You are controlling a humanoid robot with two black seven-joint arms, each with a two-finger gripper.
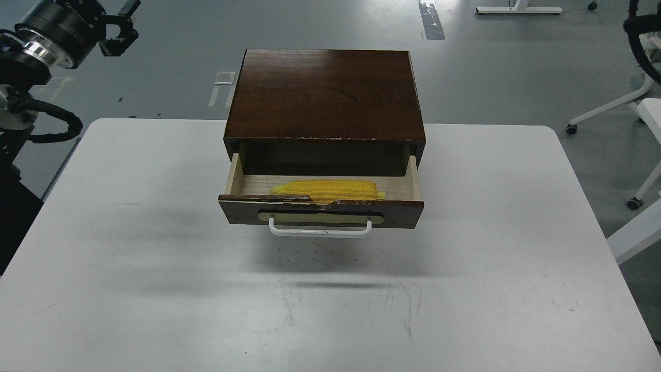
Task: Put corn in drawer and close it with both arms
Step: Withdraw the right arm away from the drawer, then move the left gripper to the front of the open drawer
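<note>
The dark brown drawer (397,212) stands pulled out of its wooden cabinet (325,93) at the middle of the table. Its white bar handle (320,231) faces me and its top edge is chipped. The yellow corn (328,189) lies lengthwise on the pale drawer floor, just behind the front panel. My left gripper (124,25) is raised at the top left, off the table and far from the drawer; its fingers stand apart and hold nothing. Of my right arm only a black cable loop (640,46) shows at the top right edge; its gripper is out of view.
The cabinet sits on a white table (155,258) with scuff marks in front of the drawer. Beyond the table are grey floor, a strip of tape (431,20) and white chair legs (609,108) at the right.
</note>
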